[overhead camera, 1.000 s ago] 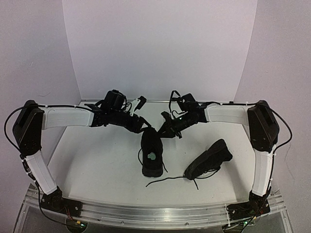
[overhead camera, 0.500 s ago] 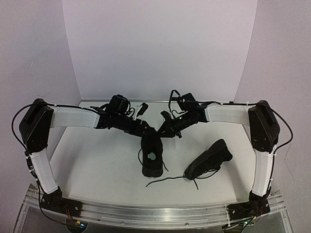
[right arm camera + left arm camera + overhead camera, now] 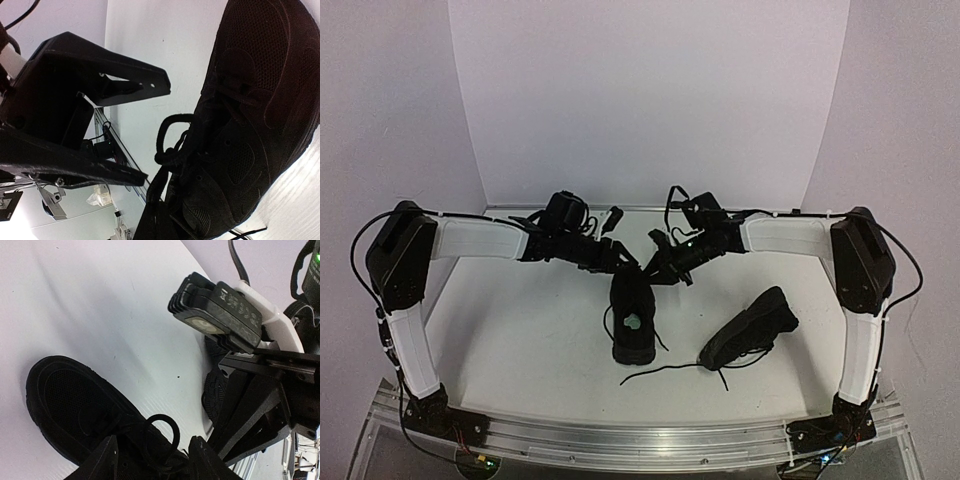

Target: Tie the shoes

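One black shoe (image 3: 632, 318) stands upright mid-table, toe away from me, its pale insole label showing. The other shoe (image 3: 752, 328) lies on its side to the right. My left gripper (image 3: 623, 262) hangs over the first shoe's toe end, open; in the left wrist view (image 3: 154, 456) a lace loop (image 3: 165, 432) stands between its fingers, untouched. My right gripper (image 3: 653, 270) is just right of it. In the right wrist view (image 3: 154, 205) it is open, with the lace loop just beyond its fingertips.
A loose lace (image 3: 665, 372) trails over the table in front of the two shoes. The metal rail (image 3: 640, 440) with the arm bases runs along the near edge. White walls close in the back and sides.
My left arm has shifted slightly right, its gripper still at the upright shoe's toe end. The right gripper and both shoes have hardly moved.
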Robot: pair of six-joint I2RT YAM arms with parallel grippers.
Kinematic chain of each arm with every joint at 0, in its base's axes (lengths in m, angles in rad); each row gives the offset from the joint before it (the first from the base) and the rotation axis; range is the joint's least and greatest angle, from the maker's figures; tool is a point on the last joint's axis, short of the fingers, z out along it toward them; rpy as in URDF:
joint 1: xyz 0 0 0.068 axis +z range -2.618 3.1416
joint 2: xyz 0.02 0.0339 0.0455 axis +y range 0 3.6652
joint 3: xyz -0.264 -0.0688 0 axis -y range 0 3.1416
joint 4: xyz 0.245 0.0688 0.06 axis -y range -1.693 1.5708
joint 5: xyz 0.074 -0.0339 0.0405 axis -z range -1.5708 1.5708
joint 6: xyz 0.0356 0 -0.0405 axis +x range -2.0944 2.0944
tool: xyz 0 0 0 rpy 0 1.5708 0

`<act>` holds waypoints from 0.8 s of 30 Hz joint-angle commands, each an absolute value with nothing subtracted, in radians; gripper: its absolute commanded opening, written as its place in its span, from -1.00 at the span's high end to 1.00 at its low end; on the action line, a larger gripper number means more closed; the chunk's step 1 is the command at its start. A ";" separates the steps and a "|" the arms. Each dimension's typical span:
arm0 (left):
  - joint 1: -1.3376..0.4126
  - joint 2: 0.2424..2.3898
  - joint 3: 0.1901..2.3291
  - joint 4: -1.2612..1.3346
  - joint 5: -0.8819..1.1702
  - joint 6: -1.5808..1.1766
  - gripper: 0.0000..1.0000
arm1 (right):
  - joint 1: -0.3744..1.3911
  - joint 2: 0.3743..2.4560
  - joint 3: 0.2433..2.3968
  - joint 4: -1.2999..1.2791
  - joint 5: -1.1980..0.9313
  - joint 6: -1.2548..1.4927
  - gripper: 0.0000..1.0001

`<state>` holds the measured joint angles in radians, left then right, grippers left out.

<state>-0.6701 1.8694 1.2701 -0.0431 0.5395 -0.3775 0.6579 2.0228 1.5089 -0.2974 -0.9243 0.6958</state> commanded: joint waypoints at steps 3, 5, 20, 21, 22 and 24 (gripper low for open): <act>-0.654 1.896 1.342 -0.038 0.611 -0.388 -0.03 | 0.665 1.970 1.536 -0.278 -0.911 0.672 1.00; -0.654 1.907 1.350 -0.051 0.628 -0.386 -0.03 | 0.666 1.971 1.538 -0.278 -0.911 0.670 1.00; -0.653 1.962 1.407 -0.146 0.671 -0.357 0.31 | 0.674 1.982 1.555 -0.278 -0.913 0.664 1.00; -0.653 1.962 1.406 -0.146 0.677 -0.358 0.40 | 0.673 1.982 1.554 -0.278 -0.912 0.664 1.00; -0.653 1.960 1.403 -0.142 0.680 -0.360 0.50 | 0.673 1.981 1.553 -0.278 -0.911 0.664 1.00; -0.653 1.950 1.392 -0.135 0.678 -0.362 0.69 | 0.672 1.978 1.547 -0.279 -0.904 0.665 1.00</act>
